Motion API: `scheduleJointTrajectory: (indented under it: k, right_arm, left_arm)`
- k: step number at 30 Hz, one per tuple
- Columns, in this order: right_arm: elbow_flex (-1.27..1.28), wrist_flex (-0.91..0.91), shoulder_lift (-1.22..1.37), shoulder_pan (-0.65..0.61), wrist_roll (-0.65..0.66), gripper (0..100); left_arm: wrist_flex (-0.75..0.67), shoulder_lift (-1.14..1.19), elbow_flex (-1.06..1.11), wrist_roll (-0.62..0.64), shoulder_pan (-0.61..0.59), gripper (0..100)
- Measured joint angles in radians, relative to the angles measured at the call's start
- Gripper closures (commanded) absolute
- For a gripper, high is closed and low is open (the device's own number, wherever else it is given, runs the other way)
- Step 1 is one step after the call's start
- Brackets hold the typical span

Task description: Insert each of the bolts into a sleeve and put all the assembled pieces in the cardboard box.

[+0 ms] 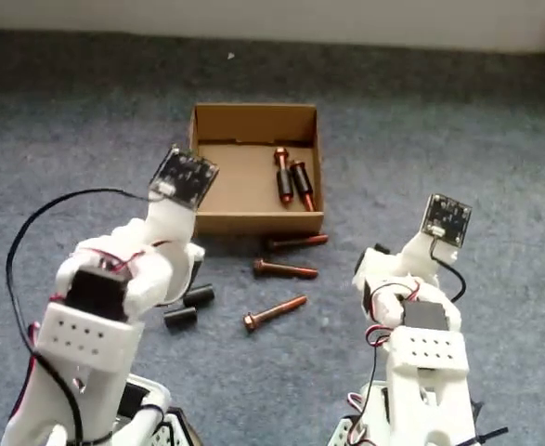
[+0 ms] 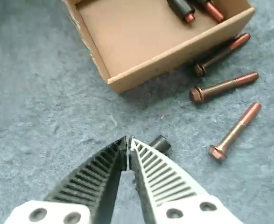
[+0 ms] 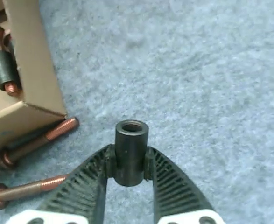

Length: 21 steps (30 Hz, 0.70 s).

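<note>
My right gripper (image 3: 129, 154) is shut on a black sleeve (image 3: 131, 135), held upright with its open bore showing, above the carpet to the right of the cardboard box (image 1: 253, 221). My left gripper (image 2: 128, 140) is shut with nothing in it, just in front of the box's near wall (image 2: 174, 53). Another sleeve (image 2: 161, 142) peeks out beside its tips. Three copper bolts lie loose on the carpet (image 1: 297, 242) (image 1: 285, 269) (image 1: 274, 313). Two black sleeves (image 1: 198, 296) (image 1: 180, 317) lie by the left arm. Two assembled pieces (image 1: 283, 177) (image 1: 302, 182) rest inside the box.
Grey carpet (image 1: 458, 121) covers the whole floor, with open room to the right of the box and behind it. The left arm's black cable (image 1: 31, 232) loops out to the left. A pale wall edge runs along the far side.
</note>
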Motion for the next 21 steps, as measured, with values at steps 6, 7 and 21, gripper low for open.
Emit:
scheduleJointTrajectory:
  k: [6, 7, 21]
  right_arm:
    - [0.0, -0.041, 0.0, 0.087, 0.0, 99.5]
    - [0.0, -0.06, 0.0, 0.097, 0.0, 99.5]
    - [0.0, -0.103, 0.0, 0.229, 0.0, 99.5]
  left_arm:
    - [0.112, 0.362, -0.239, 0.184, 0.095, 78]
    - [0.123, 0.408, -0.262, 0.216, 0.109, 78]
    - [0.003, 0.884, -0.344, 0.265, 0.379, 78]
